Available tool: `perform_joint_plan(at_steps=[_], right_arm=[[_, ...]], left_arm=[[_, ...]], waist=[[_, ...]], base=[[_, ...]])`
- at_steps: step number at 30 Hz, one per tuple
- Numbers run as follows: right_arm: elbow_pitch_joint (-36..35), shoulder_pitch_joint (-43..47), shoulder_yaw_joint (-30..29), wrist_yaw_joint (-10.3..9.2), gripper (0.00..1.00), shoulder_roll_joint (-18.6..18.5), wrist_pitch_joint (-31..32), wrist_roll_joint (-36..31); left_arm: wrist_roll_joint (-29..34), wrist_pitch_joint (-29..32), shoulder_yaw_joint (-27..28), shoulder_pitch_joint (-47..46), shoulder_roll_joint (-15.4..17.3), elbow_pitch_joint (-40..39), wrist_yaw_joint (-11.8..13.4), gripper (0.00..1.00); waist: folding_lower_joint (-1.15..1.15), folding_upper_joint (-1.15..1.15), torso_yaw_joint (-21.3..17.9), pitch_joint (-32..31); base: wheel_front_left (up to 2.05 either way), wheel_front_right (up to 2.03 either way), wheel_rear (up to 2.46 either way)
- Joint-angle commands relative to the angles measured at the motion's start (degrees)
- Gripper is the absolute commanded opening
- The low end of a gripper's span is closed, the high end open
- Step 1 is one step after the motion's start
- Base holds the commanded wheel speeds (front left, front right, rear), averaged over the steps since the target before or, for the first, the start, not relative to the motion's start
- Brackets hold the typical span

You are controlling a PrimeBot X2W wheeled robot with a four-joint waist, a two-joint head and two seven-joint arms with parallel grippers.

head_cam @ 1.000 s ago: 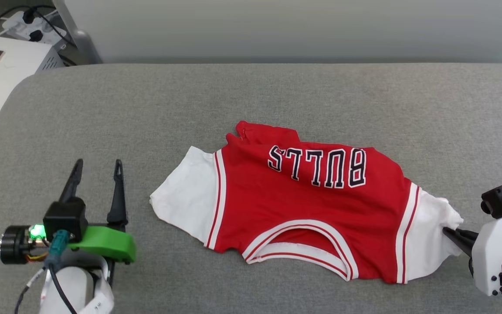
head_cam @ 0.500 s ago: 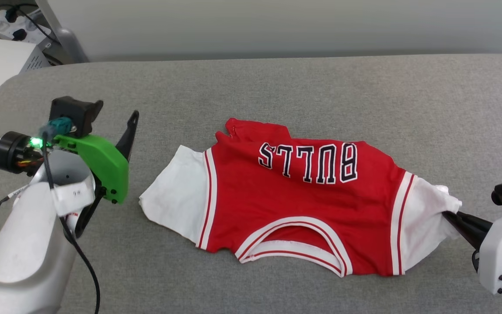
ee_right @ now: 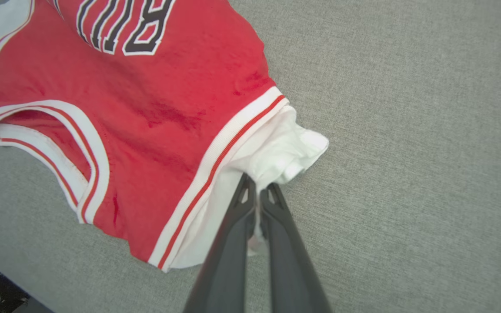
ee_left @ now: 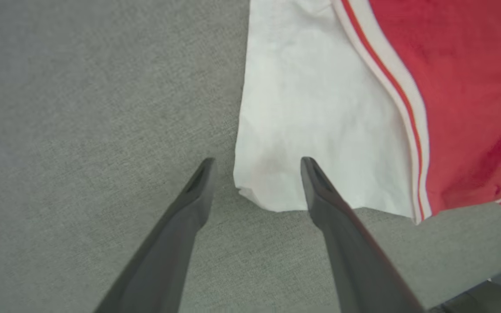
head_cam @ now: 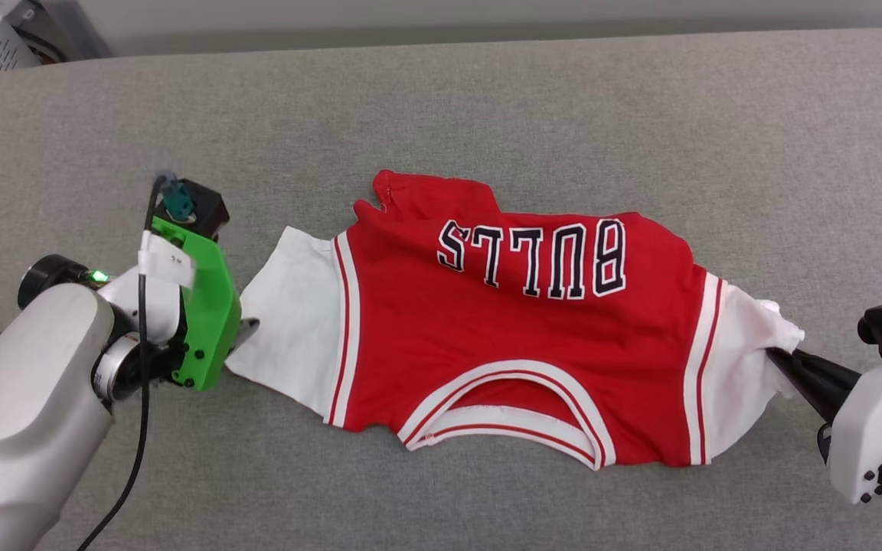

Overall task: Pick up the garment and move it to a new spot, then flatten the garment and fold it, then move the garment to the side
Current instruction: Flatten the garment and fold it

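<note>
Right end effector (ee_right: 257, 182) is clamping the shirt (head_cam: 517, 329) at frame right. Left end effector (ee_left: 257, 160), fingers apart, is straddling the opposite sleeve's corner; closing low is likeliest to catch its 2 layers.

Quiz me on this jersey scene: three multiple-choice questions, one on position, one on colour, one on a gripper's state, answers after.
1. Where is the left gripper? A) at the jersey's white sleeve corner B) over the hem C) at the collar
2. The lettering is: A) blue B) black, white-outlined C) yellow
3. The right gripper is: A) open B) shut on nothing C) shut on the other sleeve
Answers: 1 A, its open jaws straddle that corner; 2 B, per the head view; 3 C, white cloth bunches between its jaws.
</note>
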Motion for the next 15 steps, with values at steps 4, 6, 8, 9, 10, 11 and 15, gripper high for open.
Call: perform_joint_plan(at_steps=[4,6,8,9,10,11,15], right_arm=[[-0.48,-1.72,-0.01,-0.03,0.00,0.86,0.14,-0.61],[-0.35,-2.28,0.27,-0.03,0.00,1.06,-0.02,-0.65],[-0.14,-2.65,0.52,-0.03,0.00,1.15,-0.14,-0.64],[-0.06,-2.78,0.61,-0.03,0.00,1.17,-0.18,-0.60],[0.04,-2.93,0.72,-0.03,0.00,1.18,-0.22,-0.57],[0.14,-3.06,0.82,-0.03,0.00,1.18,-0.26,-0.54],[0.58,-3.09,0.98,-0.03,0.00,1.14,-0.46,-0.41]], left_arm=[[-4.36,2.91,-6.54,-1.55,1.99,2.81,-0.15,1.00],[-5.13,2.35,-8.28,-1.55,1.88,4.33,-0.15,1.00],[-6.02,1.29,-9.12,-1.49,1.20,6.17,-0.15,1.00],[-6.22,1.02,-9.78,-1.50,0.99,6.80,-0.15,1.00],[-6.28,0.43,-10.51,-1.65,0.83,7.57,-0.15,1.00],[-6.51,0.02,-11.30,-1.75,0.67,8.35,-0.15,1.00],[-7.58,-2.78,-13.20,-2.69,0.52,9.82,-0.15,0.00]], waist=[[0.00,0.00,-1.32,3.12],[0.00,0.00,-1.47,3.72],[0.00,0.00,-1.48,4.03],[0.00,0.00,-1.47,4.12],[0.00,0.00,-1.47,4.22],[0.00,0.00,-1.46,4.25],[0.00,0.00,-1.10,3.78]], base=[[0.00,0.00,0.00],[0.00,0.00,0.00],[0.00,0.00,0.00],[0.00,0.00,0.00],[0.00,0.00,0.00],[0.00,0.00,0.00],[0.00,0.00,0.00]])
